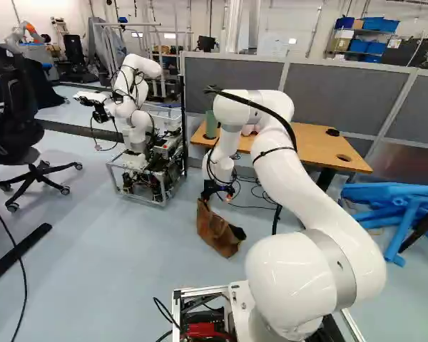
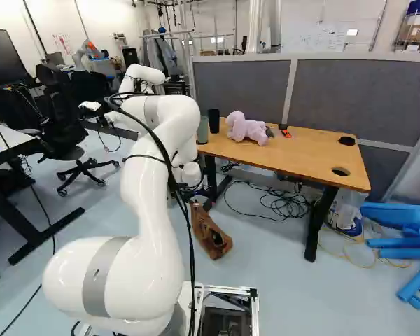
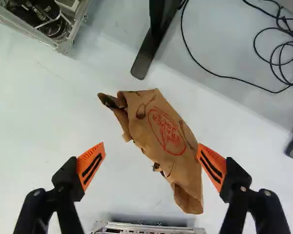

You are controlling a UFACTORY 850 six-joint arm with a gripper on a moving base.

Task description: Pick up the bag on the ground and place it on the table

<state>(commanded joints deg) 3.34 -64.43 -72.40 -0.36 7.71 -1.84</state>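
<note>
1. Closest to us is the big white arm [image 1: 307, 274], bending down to the black gripper [image 3: 151, 146].
2. Its two fingers are spread wide, and it holds nothing.
3. The brown bag [image 3: 158, 131] lies on the floor [image 3: 49, 112], below the gripper. One orange pad [image 3: 212, 165] looks to be over its edge, so the bag is not in the middle.
4. I think the job now is to line up. Slide over so the bag's middle sits between both pads, and turn so they pinch across its thin side, not along its long side.
5. Go down slowly and straight. Stop before bumping the floor, then squeeze a thick fold, as a thin bit may slip out.
6. Lift high, past the edge of the table [image 2: 294, 148], and set it down away from the pink toy [image 2: 246, 129].
7. The bag looks soft, floppy and creased, with a red round mark and dark loops. It may sag when picked up.
</note>
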